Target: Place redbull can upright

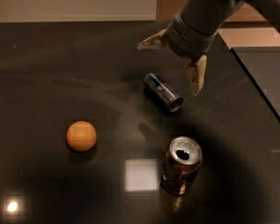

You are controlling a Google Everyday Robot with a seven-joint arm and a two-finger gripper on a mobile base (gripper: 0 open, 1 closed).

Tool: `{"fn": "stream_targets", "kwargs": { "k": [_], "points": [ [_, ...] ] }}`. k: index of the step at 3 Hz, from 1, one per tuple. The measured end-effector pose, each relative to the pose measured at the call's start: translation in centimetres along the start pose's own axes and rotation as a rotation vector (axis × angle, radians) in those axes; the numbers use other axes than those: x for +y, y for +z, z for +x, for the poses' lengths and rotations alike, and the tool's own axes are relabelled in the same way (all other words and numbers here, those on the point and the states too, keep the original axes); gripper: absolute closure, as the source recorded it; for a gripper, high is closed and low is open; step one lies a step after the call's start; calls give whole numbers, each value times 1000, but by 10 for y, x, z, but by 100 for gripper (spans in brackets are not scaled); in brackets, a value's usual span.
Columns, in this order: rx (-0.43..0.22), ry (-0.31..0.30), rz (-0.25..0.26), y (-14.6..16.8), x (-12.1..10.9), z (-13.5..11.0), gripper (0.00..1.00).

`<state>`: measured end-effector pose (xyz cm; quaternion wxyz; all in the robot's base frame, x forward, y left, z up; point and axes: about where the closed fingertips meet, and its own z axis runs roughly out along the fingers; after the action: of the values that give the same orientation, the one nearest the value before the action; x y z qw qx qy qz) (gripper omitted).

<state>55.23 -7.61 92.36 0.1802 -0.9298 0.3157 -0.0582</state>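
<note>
The redbull can (163, 91), slim with dark blue and silver panels, lies on its side on the dark table (46, 69), its silver top pointing toward the front right. My gripper (172, 62) hangs just above and behind it, open. One finger (151, 41) points left and the other finger (196, 76) points down at the can's right. The gripper holds nothing.
A wider copper-brown can (181, 164) stands upright in front of the redbull can, its top opened. An orange (81, 136) lies to the left. The table's right edge (259, 85) runs diagonally at the right, with a lower surface beyond.
</note>
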Motion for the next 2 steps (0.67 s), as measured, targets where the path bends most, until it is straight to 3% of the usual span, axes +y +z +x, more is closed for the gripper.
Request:
{"fn": "stream_targets", "kwargs": {
  "k": [2],
  "points": [
    [45,-412,-115,22,8,10,0]
  ]
}}
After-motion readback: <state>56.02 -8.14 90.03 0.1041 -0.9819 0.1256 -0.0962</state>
